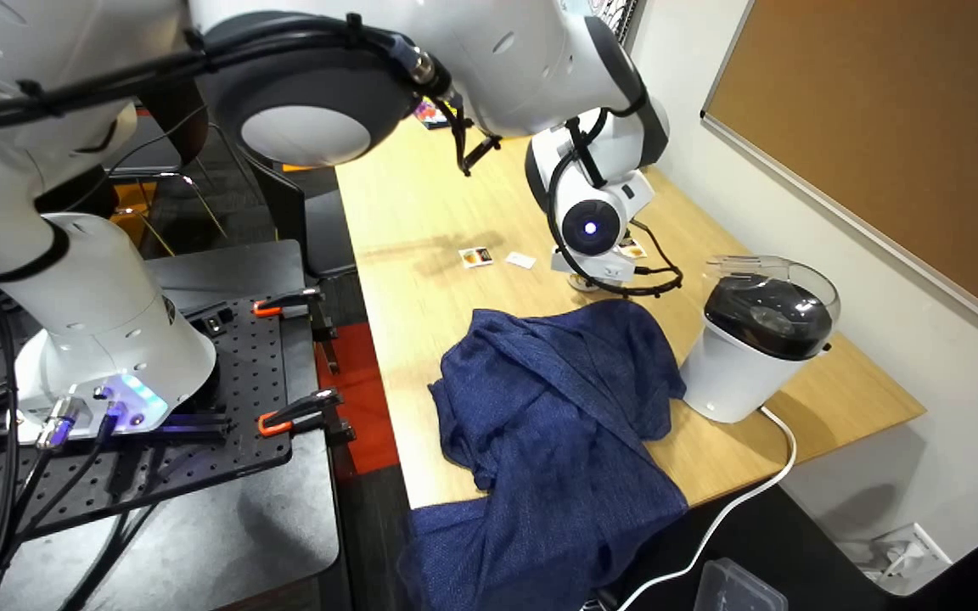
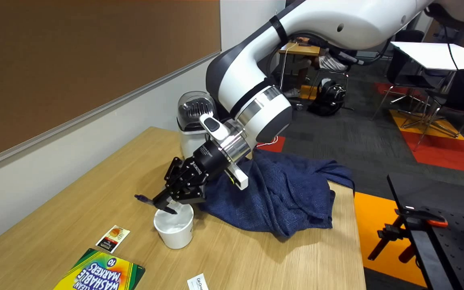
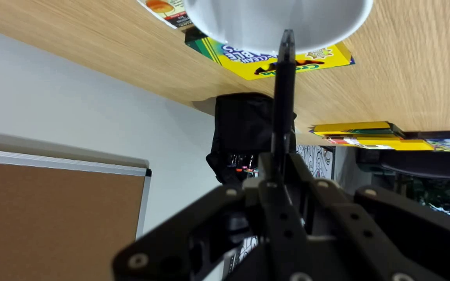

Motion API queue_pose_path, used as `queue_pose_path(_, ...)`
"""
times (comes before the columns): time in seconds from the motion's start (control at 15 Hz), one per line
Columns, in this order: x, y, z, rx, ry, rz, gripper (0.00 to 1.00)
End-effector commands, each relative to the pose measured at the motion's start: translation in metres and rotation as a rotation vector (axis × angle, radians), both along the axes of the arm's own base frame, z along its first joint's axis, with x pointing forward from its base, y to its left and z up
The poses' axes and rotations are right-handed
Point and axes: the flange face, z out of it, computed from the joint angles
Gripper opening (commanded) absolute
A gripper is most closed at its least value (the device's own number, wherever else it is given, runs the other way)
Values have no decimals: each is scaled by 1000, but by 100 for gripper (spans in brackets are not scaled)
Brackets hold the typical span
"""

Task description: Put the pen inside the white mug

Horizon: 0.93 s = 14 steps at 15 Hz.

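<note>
The white mug (image 2: 177, 238) stands upright on the table in an exterior view. Its open mouth also shows at the top of the wrist view (image 3: 256, 27). My gripper (image 2: 162, 200) is tilted just above the mug's rim. Its fingers (image 3: 277, 166) are shut on a dark pen (image 3: 283, 89). The pen's tip lies over the mug's opening in the wrist view; I cannot tell whether it is below the rim. The pen's back end (image 2: 143, 199) sticks out beyond the fingers. In an exterior view the wrist hides the fingers and the pen, and mostly the mug (image 1: 582, 283).
A crumpled blue cloth (image 2: 272, 197) lies beside the mug. A white black-topped corded appliance (image 1: 731, 373) stands at the table's edge by the wall. A yellow marker box (image 2: 99, 274), a small packet (image 2: 113, 238) and a white card (image 2: 197, 282) lie near the mug.
</note>
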Motion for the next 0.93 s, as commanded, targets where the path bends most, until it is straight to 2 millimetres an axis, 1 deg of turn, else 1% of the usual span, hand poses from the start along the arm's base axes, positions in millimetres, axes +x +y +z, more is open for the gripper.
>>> queue_pose_path(0.0, 7, 1, -4, 21, -10, -3, 3)
queue_pose_path(0.07, 7, 0, -6, 24, -7, -7, 3)
queue_pose_path(0.13, 7, 0, -8, 26, -5, -10, 24)
queue_pose_path(0.2, 7, 0, -10, 27, -2, -12, 37)
queue_pose_path(0.27, 7, 0, -11, 28, -1, -14, 43)
queue_pose_path(0.47, 8, -1, -15, 33, 2, -17, 66)
queue_pose_path(0.6, 7, 0, -15, 36, 4, -18, 80)
queue_pose_path(0.73, 6, 5, -8, 17, 5, -15, 95)
queue_pose_path(0.8, 5, 8, -2, 8, 1, -10, 99)
queue_pose_path(0.87, 3, 11, 3, 6, 1, -12, 100)
